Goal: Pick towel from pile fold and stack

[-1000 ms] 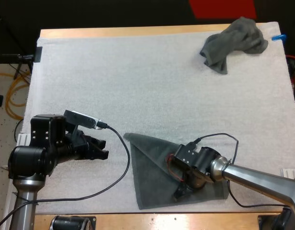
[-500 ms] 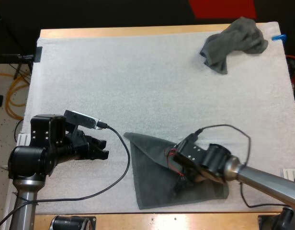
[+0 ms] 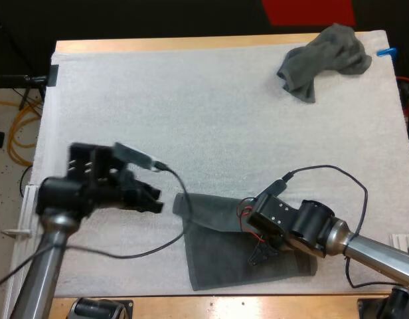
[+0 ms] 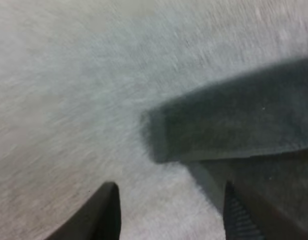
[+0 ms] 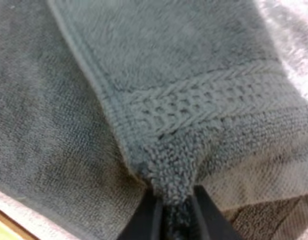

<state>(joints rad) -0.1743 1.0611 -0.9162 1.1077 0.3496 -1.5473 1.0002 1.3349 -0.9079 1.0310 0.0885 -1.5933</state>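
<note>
A dark grey-green towel [image 3: 218, 256] lies flat near the mat's front edge, with a flap folded over along its far side. My right gripper [image 3: 260, 253] is raised above it, shut on a pinched towel corner [image 5: 171, 192] with the woven border just beyond the fingertips. My left gripper [image 3: 153, 198] hovers just left of the towel's folded left corner [image 4: 161, 135]; its fingers [image 4: 108, 214] stand open, apart and clear of the cloth. A second, crumpled towel [image 3: 325, 58] sits at the far right of the mat.
The white mat [image 3: 191, 113] covers most of the wooden table [image 3: 158, 44]. The table's front edge runs close below the flat towel.
My left arm has swung up and to the right, close to the towel's left corner. The right gripper has lifted its towel corner, and the pointed flap now lies flatter.
</note>
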